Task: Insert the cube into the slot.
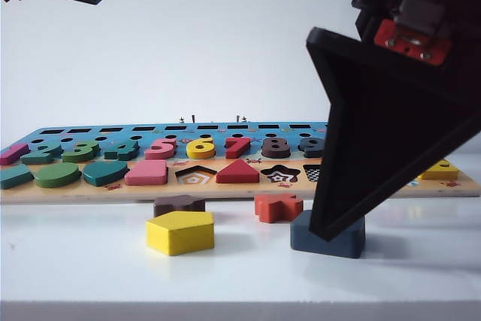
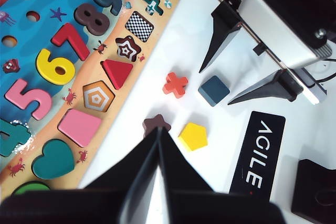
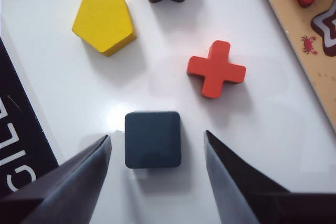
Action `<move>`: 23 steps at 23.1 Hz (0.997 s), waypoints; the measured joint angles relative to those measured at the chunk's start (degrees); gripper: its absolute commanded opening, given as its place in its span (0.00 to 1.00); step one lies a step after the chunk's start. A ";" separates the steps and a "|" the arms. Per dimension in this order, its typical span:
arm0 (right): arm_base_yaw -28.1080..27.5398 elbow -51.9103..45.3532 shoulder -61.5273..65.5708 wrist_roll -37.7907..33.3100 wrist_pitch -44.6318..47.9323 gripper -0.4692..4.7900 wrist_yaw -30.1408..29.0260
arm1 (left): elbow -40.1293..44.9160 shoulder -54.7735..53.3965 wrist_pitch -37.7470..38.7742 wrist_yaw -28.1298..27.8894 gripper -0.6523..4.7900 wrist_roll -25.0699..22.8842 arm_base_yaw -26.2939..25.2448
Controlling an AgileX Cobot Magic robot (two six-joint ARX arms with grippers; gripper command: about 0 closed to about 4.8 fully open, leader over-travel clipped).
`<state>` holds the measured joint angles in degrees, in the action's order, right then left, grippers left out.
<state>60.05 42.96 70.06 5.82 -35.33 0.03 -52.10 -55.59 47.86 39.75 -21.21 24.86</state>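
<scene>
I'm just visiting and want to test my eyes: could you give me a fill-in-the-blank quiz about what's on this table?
1. The right gripper stands open with the dark navy ____ between its fingers.
2. The left gripper is ____, holding nothing.
3. The loose yellow block has the shape of a ____.
4. The slot with the checkerboard floor on the puzzle board is still ____.

Missing words: cube; shut; pentagon; empty

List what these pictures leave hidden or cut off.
- Exterior view: the right gripper covers part of the cube and part of the slot.
- Left wrist view: the left gripper, shut, hides part of the brown block.
- Right wrist view: the slot is out of frame; whether the open fingers touch the table cannot be told.
</scene>
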 measured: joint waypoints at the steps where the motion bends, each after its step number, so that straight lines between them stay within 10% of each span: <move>1: 0.00 0.00 0.00 0.00 0.00 0.71 0.00 | 0.00 0.00 0.00 0.00 0.15 0.00 0.00; 23: 0.00 -1.38 0.02 -0.02 0.26 0.40 -0.02 | 0.00 0.00 0.00 0.00 0.15 0.00 0.00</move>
<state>60.05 41.58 70.08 5.80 -35.07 0.01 -52.10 -55.59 47.86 39.75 -21.21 24.86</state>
